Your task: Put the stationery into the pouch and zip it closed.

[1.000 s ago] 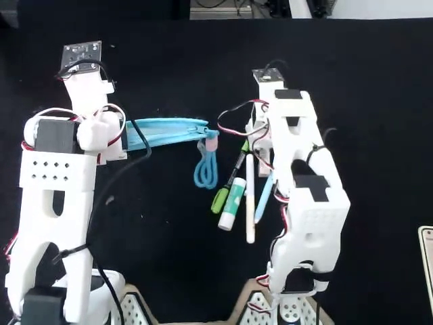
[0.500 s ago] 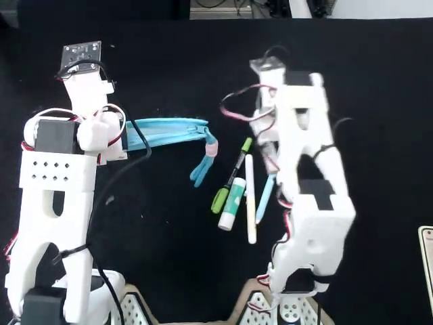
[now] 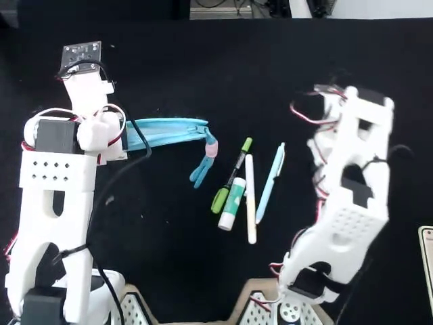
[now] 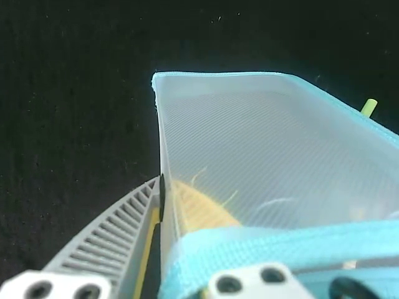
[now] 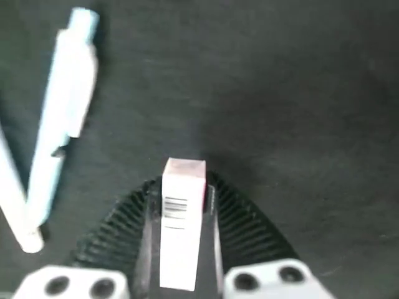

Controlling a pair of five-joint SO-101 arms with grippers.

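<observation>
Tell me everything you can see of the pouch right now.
The pouch is light blue, with see-through, finely meshed walls and a blue zip band along its edge. One end is clamped in the left gripper, and the body stretches from there toward the pens without touching them. At the free end sits a pink pull with a blue loop. A yellowish shape shows through the wall. I cannot tell whether the zip is open.

Left pincer and right pincer clamped (right one pointing down).
</observation>
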